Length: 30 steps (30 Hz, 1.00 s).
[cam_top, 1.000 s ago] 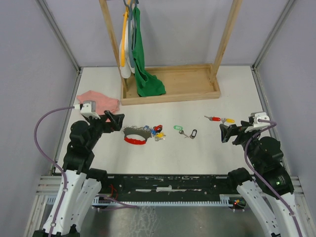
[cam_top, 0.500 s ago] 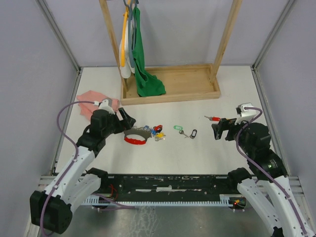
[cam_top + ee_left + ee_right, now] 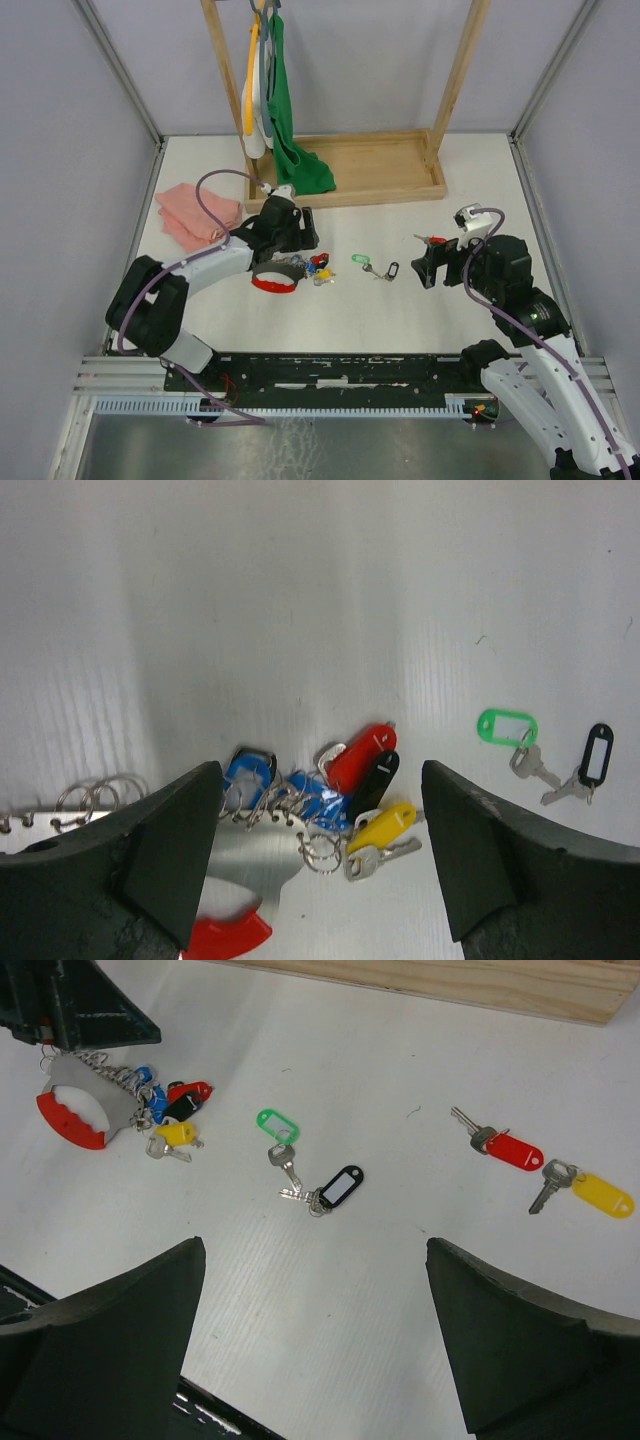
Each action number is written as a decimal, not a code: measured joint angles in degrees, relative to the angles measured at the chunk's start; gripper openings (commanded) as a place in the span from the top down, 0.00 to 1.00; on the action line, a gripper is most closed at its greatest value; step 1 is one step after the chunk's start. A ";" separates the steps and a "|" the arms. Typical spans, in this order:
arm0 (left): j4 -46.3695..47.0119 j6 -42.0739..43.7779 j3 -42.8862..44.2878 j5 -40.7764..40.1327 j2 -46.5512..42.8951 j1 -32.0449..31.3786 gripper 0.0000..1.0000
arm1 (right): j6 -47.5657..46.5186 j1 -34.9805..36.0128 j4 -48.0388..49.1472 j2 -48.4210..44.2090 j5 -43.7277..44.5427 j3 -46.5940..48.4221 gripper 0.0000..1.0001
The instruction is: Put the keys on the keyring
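Both arms swung inward: left gripper (image 3: 320, 780) ended spread wide over the keyring (image 3: 273, 279), right gripper (image 3: 315, 1246) spread wide near the green and black keys (image 3: 376, 266), red and yellow keys (image 3: 545, 1168) lay beyond, so nothing was gripped yet.

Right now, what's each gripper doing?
Left gripper: open, empty, over the keyring.
Right gripper: open, empty.

Left arm (image 3: 215, 262) stretched inward, jaws wide; right arm (image 3: 512, 278) bent, jaws wide.
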 measured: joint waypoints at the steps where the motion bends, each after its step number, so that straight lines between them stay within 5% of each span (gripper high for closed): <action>1: 0.22 0.26 1.57 -0.17 2.36 -0.22 0.15 | 0.00 0.00 0.02 0.22 -0.28 0.00 0.00; 7: -1.14 2.71 6.01 -0.76 11.19 -2.80 0.18 | 0.00 0.11 0.00 1.31 -1.79 0.02 0.00; 16: -5.92 4.81 5.95 0.81 11.72 -11.39 0.22 | 0.02 0.11 0.02 3.41 -4.35 0.07 0.00; 30: -15.96 0.55 -3.02 3.65 -8.00 -15.19 0.11 | -0.02 0.22 -0.44 9.73 -8.68 2.01 0.00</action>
